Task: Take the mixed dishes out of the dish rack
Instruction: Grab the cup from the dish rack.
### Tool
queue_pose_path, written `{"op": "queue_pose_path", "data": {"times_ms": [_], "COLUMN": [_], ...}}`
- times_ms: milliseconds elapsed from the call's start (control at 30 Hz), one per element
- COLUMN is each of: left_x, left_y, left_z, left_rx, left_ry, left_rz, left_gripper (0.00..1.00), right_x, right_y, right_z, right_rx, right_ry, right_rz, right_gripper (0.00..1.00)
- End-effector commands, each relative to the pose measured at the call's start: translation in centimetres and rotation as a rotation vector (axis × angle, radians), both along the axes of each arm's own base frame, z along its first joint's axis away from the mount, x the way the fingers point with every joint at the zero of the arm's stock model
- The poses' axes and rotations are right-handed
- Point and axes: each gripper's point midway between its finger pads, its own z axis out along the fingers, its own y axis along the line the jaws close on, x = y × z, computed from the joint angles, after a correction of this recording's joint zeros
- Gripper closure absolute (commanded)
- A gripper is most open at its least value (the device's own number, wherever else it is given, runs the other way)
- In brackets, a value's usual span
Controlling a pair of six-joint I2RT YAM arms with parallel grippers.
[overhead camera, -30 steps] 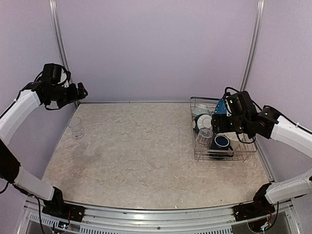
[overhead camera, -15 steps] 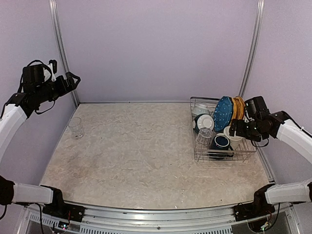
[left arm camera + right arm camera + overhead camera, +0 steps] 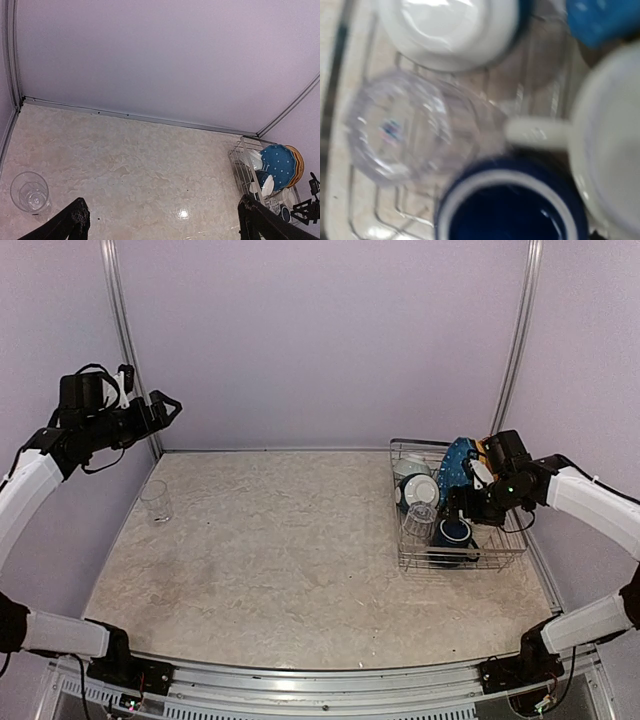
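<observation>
Step in hand: next pick from the dish rack (image 3: 480, 566), which sits at the far right of the surface (image 3: 290, 540). R pincer (image 3: 462, 506) hangs low over the rack's near end, above the dark blue mug (image 3: 452, 533) & cream mug (image 3: 610, 150). Its wrist view is blurred w/ no fingers showing, so can't tell how wide it stands or whether it has anything. L pincer (image 3: 168, 406) is up high at far left, spread wide, holding nothing.

Rack mostly full: clear tumbler (image 3: 418, 523) at near-left corner, teal bowl (image 3: 418, 490) behind it w/ pale inside showing, blue dotted plate (image 3: 458, 462) & orange-yellow plate (image 3: 487, 452) on edge at the far end. A second tumbler (image 3: 156, 500) stands upright on the surface far left, well apart from the rack, so prob. early in the job.

Next move, my guess: settle on one mug's rim or handle, close, lift clear of the wires w/o knocking the tumbler just beside it, then carry it out onto the surface.
</observation>
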Motion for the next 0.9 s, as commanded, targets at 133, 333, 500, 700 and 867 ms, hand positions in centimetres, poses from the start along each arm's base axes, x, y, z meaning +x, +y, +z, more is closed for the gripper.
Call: {"op": "queue_pose_path", "data": {"times_ms": [133,333,500,700,867], "left_x": [0.3,0.2,0.4,0.4,0.3], "left_y": [-1.4,-2.0,-2.3,-2.7,-2.9], "left_z": [0.1,0.1,-0.2,-0.4,-0.3], "left_rx": [-0.017,-0.017,-0.02,-0.029,-0.03], "left_ry": [0.032,0.037,0.046,0.058,0.056], "left_rz": [-0.047,-0.062,-0.066,-0.086,-0.096], "left_gripper": [0.01,0.01,0.01,0.01,0.01], "right_x": [3.1,4.6,5.0,5.5,5.7], "right_y": [4.3,4.7,5.6,6.5,7.0], "right_z": [0.2,-1.4,-3.0,-3.9,-4.7], "right_rx": [-0.101,-0.162,-0.19,-0.212,-0.218], "right_ry": [-0.021,-0.009,0.019,0.033,0.04], "right_rz": [0.102,0.082,0.097,0.116,0.123], "right_gripper": [0.0,0.01,0.08,0.16,0.16]}}
